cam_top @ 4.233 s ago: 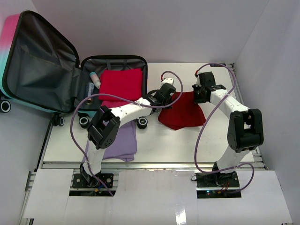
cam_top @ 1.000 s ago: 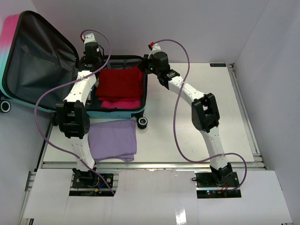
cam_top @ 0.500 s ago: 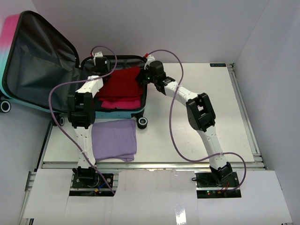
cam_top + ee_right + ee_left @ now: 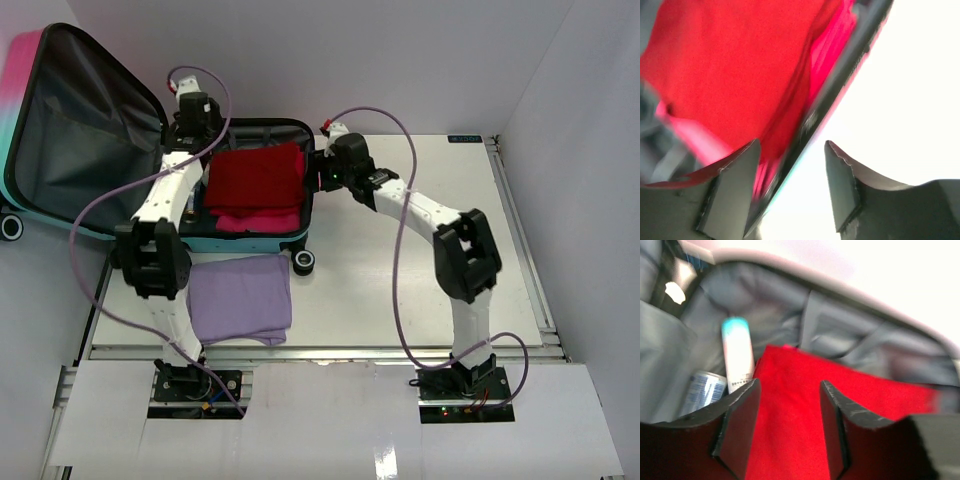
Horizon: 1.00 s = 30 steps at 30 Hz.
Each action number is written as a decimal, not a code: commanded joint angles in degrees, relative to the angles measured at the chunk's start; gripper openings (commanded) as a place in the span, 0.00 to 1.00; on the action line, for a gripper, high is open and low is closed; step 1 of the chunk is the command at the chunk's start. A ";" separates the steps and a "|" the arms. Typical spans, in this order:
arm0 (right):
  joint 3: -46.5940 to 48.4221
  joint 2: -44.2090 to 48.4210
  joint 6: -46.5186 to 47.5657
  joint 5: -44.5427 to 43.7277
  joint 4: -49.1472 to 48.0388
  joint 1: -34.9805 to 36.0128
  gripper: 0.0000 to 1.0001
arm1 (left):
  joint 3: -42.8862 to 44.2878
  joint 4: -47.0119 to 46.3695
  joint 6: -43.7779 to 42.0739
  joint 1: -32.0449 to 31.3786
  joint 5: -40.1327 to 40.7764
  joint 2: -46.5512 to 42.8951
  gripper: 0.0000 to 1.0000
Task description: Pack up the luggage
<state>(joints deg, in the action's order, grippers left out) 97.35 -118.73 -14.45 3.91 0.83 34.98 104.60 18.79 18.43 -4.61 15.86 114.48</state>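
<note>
The luggage [image 4: 185, 238] lies open at the far left, its pink-to-teal lid [image 4: 80, 130] standing up with dark grey lining. A dark red cloth [image 4: 255, 178] lies folded in the base on top of a pink cloth [image 4: 255, 222]. My left gripper [image 4: 196, 140] hovers over the base's back left corner, open, with the red cloth [image 4: 790, 440] below its empty fingers [image 4: 740, 425]. My right gripper [image 4: 322, 178] is open over the luggage's right rim [image 4: 840, 85], which runs between its fingers [image 4: 840, 185]; the red cloth [image 4: 730, 65] lies left of it.
A folded lilac cloth [image 4: 240, 298] lies on the table in front of the luggage. A white tube with a teal cap [image 4: 737, 357] and a blue-and-white can [image 4: 702, 390] sit along the base's left side. White walls enclose the table.
Both grippers have gone from shut to open, leaving the red cloth lying flat in the luggage. The left gripper drew back and left; the right one moved to the rim.
</note>
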 commanded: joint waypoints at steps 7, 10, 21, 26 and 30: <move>-38.19 30.09 -6.23 -15.40 -3.59 16.82 0.79 | -20.30 6.35 7.61 -5.71 -18.59 -28.46 0.68; -42.72 32.32 -9.94 -22.19 -5.41 25.18 0.81 | -29.25 3.18 9.94 -6.63 -24.61 -35.20 0.69; -39.16 21.96 -22.42 -34.58 -4.93 36.77 0.80 | -39.13 1.37 7.27 -6.73 -18.24 -47.71 0.73; -35.19 16.08 -24.80 -37.67 -3.89 37.09 0.80 | -39.67 1.51 7.02 -6.79 -17.71 -49.53 0.73; -32.64 12.26 -25.12 -37.49 -4.07 37.00 0.79 | -39.65 1.61 6.87 -6.73 -17.69 -50.13 0.73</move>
<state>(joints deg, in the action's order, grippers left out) 60.26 -103.69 -37.04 -29.98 -2.65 71.88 65.52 20.73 25.98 -11.46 -2.52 65.80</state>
